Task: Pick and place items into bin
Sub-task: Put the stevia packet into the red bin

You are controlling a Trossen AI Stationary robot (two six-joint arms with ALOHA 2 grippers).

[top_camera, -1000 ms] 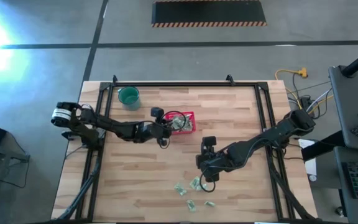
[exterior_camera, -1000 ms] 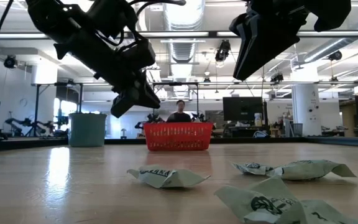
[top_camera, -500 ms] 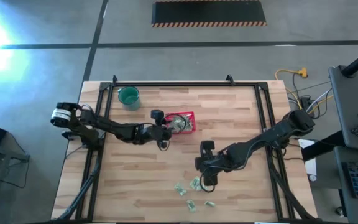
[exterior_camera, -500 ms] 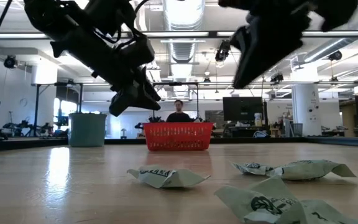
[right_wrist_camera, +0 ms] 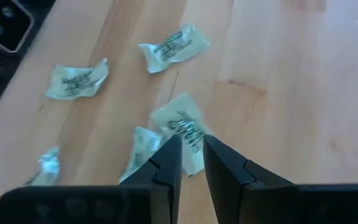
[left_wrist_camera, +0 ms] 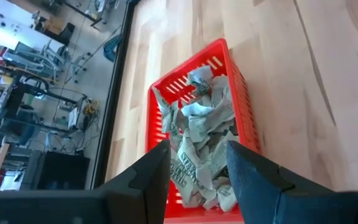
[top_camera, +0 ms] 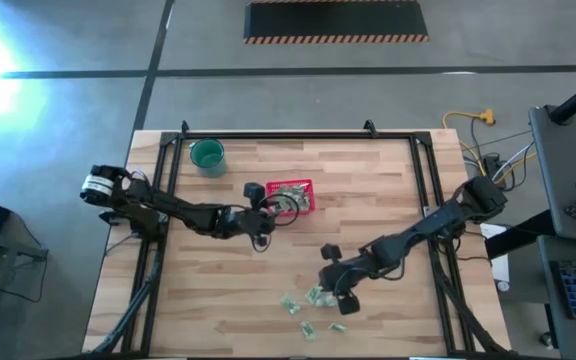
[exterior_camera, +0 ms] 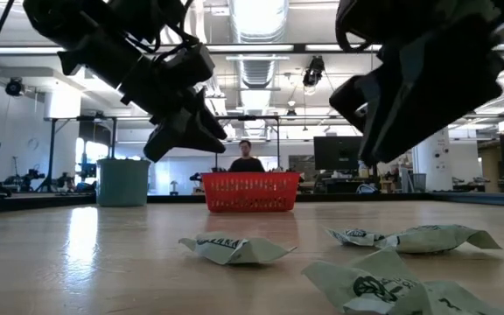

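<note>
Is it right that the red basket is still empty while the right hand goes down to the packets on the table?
Not quite. The red basket is not empty: the left wrist view shows it stuffed with crinkly packets. The rest holds: the right hand is low over the loose packets on the table.

We found the red basket (left_wrist_camera: 241, 112) heaped with packets (left_wrist_camera: 199, 144), its top unobstructed. The left gripper (top_camera: 271, 213) hung just beside its near-left corner. Bare table (top_camera: 218, 290) lay between basket and the loose packets (top_camera: 314, 296), over which the right gripper (top_camera: 340, 297) stood.
</note>
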